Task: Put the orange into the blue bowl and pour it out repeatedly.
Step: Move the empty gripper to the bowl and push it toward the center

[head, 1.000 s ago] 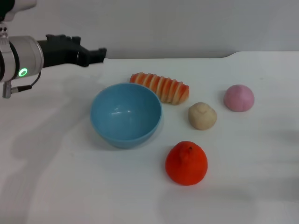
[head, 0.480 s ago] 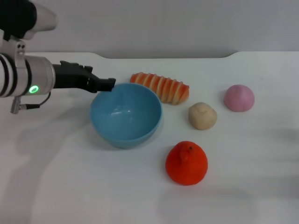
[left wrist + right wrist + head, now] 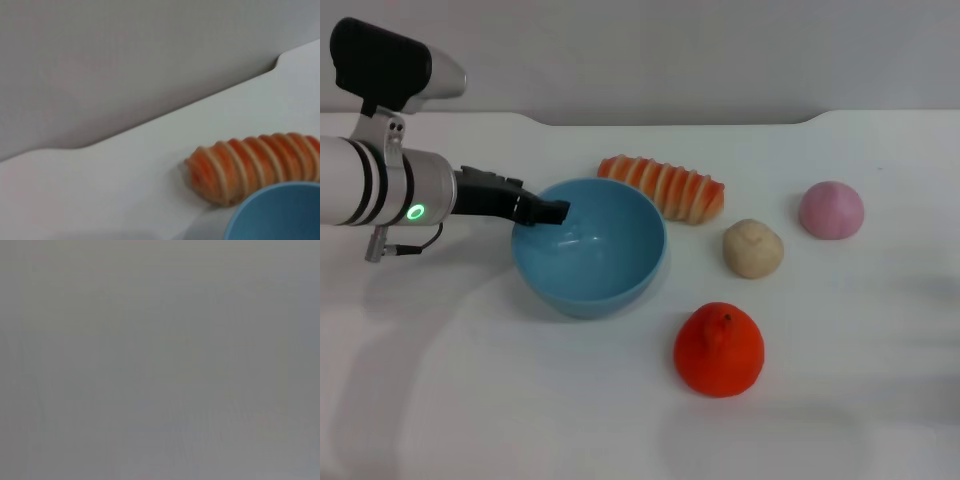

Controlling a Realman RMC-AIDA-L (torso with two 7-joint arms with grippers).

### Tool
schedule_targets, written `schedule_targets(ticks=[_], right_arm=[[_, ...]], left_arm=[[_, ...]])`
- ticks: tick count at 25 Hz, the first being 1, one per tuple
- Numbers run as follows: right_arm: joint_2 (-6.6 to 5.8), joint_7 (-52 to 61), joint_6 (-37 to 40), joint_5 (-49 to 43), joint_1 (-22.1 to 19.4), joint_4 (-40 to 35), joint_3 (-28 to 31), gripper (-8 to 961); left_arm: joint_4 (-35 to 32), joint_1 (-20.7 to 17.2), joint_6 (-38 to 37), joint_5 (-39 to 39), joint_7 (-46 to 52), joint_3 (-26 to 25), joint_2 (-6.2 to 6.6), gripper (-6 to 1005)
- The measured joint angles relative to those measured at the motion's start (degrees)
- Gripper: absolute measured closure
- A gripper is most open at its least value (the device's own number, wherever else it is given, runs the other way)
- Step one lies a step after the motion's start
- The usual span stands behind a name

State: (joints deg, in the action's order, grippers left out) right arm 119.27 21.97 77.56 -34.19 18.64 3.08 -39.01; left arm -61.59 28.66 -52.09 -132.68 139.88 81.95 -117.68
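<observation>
A smooth, light blue plastic bowl point(image 3: 590, 248) with a faint sheen sits on a matt white counter point(image 3: 470, 400). The orange point(image 3: 719, 350) looks matt and slightly grainy, like moulded foam. The striped loaf point(image 3: 663, 187) is ribbed and dull; the beige ball point(image 3: 753, 248) and pink ball point(image 3: 831, 210) appear soft and matt. The left pincer point(image 3: 550, 213) is matt black plastic on a satin metal arm.

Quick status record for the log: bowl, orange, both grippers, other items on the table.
blue bowl: upright, empty, on the white table
orange: on the table, outside the bowl, on its near right side
left gripper: at the bowl's left rim
right gripper: not in view
other items: striped loaf, beige ball, pink ball
</observation>
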Motion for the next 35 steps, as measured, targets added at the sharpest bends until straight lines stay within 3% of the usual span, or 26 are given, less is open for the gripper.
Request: schedule_targets(ticks=[28, 30, 35], right_arm=[[0.09, 0.0, -0.84, 0.0, 0.81, 0.46, -0.12, 344], [0.09, 0.0, -0.84, 0.0, 0.8, 0.65, -0.04, 344], [0.09, 0.0, -0.83, 0.0, 0.78, 0.77, -0.01, 344]], left_arm=[[4.68, 0.7, 2.17, 0.06, -2.58, 3.44, -0.2, 274], [4.62, 0.69, 3.05, 0.06, -2.99, 4.68, -0.25, 391], [4.37, 0.69, 4.33, 0.06, -3.33, 7.26, -0.26, 558]])
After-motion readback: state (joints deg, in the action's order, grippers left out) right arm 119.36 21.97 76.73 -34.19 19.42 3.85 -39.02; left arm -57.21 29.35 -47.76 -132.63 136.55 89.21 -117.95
